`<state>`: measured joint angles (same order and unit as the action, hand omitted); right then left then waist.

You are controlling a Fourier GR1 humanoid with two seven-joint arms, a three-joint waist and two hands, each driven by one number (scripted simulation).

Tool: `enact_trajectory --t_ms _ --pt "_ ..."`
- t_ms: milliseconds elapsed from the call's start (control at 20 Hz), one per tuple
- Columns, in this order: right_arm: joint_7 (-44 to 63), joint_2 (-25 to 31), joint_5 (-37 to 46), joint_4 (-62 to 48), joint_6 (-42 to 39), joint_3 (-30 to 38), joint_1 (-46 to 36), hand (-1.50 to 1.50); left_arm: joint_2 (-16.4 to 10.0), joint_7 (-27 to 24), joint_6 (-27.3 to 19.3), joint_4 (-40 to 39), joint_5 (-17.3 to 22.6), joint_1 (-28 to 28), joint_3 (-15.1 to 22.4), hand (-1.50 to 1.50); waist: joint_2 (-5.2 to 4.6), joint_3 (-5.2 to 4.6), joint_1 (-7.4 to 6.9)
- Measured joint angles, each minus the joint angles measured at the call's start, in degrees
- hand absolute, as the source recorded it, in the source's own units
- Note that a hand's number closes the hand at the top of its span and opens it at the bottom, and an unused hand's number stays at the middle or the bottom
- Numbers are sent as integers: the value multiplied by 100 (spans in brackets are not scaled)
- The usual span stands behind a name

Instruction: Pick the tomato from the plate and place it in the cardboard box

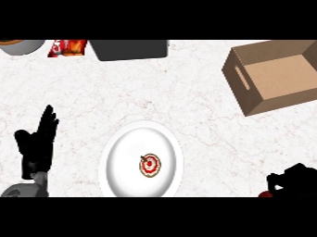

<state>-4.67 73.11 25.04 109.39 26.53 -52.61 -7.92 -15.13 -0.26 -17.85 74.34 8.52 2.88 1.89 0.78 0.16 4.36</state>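
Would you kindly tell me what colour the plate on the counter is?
The plate is white, best seen in the head view.

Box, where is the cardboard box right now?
In the head view, the box sits open at the upper right of the counter. It is well apart from the plate, which is in the lower middle.

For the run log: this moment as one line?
tomato: in right hand | cardboard box: no tomato inside | left hand: open, resting at left | right hand: lower right, off plate
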Motion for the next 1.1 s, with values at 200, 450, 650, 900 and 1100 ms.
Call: enact_trajectory --t_ms 200,450,650,900,1100 --pt "-812 807 -1124 268 463 654 298 150 1 7 2 87 15 -91 -10 0 7 -1 35" --pt "-1811 1540 -2658 -29 563 1560 488 150 -19 30 11 180 25 -112 -31 0 1 0 13" --pt "-2752 1831 -3793 -841 200 2320 514 150 9 52 49 166 4 -52 13 0 -22 -2 -70" --pt "-3770 1831 -4856 -2138 -791 3117 459 150 42 87 88 129 -79 108 90 0 -56 -6 -241" --pt "-4128 1514 -4954 -3103 -1624 3458 182 150 57 87 239 27 -87 274 104 0 -93 -11 -431"
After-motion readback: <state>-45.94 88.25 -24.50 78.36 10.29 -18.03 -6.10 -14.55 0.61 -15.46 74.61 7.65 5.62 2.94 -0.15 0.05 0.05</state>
